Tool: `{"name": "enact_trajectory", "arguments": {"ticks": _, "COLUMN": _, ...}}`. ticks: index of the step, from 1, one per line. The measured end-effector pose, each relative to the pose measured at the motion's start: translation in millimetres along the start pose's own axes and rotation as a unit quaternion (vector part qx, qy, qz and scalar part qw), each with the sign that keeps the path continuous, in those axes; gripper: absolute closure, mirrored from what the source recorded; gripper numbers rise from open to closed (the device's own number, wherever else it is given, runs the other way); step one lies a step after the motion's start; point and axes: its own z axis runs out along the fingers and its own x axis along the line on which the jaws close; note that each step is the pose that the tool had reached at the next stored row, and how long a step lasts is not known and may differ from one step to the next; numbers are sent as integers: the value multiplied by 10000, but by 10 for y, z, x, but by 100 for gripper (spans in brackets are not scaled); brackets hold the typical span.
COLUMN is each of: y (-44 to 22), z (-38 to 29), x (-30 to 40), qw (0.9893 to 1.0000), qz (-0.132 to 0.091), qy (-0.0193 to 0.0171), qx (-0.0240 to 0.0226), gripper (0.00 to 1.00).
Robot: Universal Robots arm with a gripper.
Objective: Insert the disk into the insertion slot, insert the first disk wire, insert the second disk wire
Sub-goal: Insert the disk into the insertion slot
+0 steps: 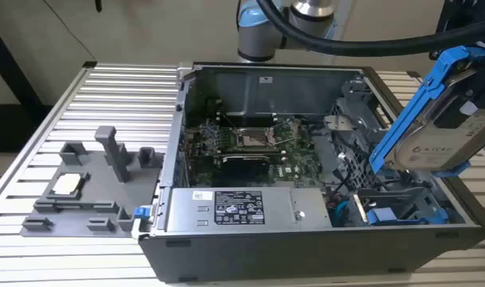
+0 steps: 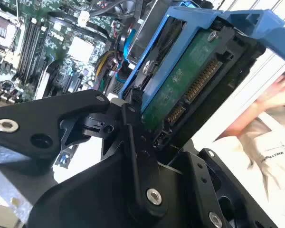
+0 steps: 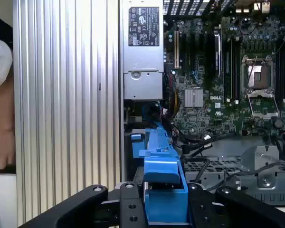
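Cables (image 3: 190, 142), black and loosely looped, are lying across the floor of the open grey computer case (image 1: 226, 251), right beside the insertion slot (image 1: 397, 198). That slot is the rectangular bay of grey sheet-metal cage at the exterior view's right end of the case. A small blue plastic part (image 1: 383, 215) is sitting low in the bay.

Above it, clear of the metal, the flat silver disk (image 1: 445, 128) with its white label and bright blue plastic carrier is hanging tilted, one end high and the other pointing down toward the cage. The black gripper (image 3: 164, 209) is clamping it by the carrier, a finger pressing on each side. In the second wrist view the disk's green circuit-board face and connector row are facing the camera.

The grey labelled power supply box (image 1: 234, 208) is lying along the case's near edge. The green motherboard (image 1: 294, 149) with its square silver processor socket (image 1: 254, 139) is lying behind it. A thick black hose (image 1: 362, 42) is sweeping overhead.

The case is resting on a ribbed aluminium table (image 1: 115, 95), where a grey plastic fixture (image 1: 75, 197) with upright posts is standing on the exterior view's left. A person's hand (image 2: 282, 90) and pale sleeve (image 2: 270, 156) are showing beyond the table's edge.
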Motion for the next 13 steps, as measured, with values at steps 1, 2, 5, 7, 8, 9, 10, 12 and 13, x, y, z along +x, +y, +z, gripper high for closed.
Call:
{"name": "enact_trajectory", "arguments": {"ticks": 1, "y": 0, "z": 0, "x": 0, "qw": 10000, "qz": 0, "qy": 0, "qx": 0, "gripper": 67}}
{"name": "enact_trajectory", "arguments": {"ticks": 2, "y": 0, "z": 0, "x": 0, "qw": 10000, "qz": 0, "qy": 0, "qx": 0, "gripper": 67}}
{"name": "enact_trajectory", "arguments": {"ticks": 5, "y": 0, "z": 0, "x": 0, "qw": 10000, "qz": 0, "qy": 0, "qx": 0, "gripper": 67}}
{"name": "enact_trajectory", "arguments": {"ticks": 7, "y": 0, "z": 0, "x": 0, "qw": 10000, "qz": 5, "qy": 0, "qx": 0, "gripper": 67}}
{"name": "enact_trajectory", "arguments": {"ticks": 8, "y": 0, "z": 0, "x": 0, "qw": 10000, "qz": 13, "qy": 0, "qx": 0, "gripper": 67}}
{"name": "enact_trajectory", "arguments": {"ticks": 9, "y": 0, "z": 0, "x": 0, "qw": 10000, "qz": 19, "qy": 0, "qx": 0, "gripper": 67}}
{"name": "enact_trajectory", "arguments": {"ticks": 10, "y": 0, "z": 0, "x": 0, "qw": 10000, "qz": 19, "qy": -1, "qx": 0, "gripper": 67}}
{"name": "enact_trajectory", "arguments": {"ticks": 12, "y": 0, "z": 4, "x": 0, "qw": 10000, "qz": 20, "qy": 0, "qx": 0, "gripper": 67}}
{"name": "enact_trajectory", "arguments": {"ticks": 13, "y": 0, "z": 10, "x": 0, "qw": 10000, "qz": 20, "qy": 0, "qx": 1, "gripper": 67}}
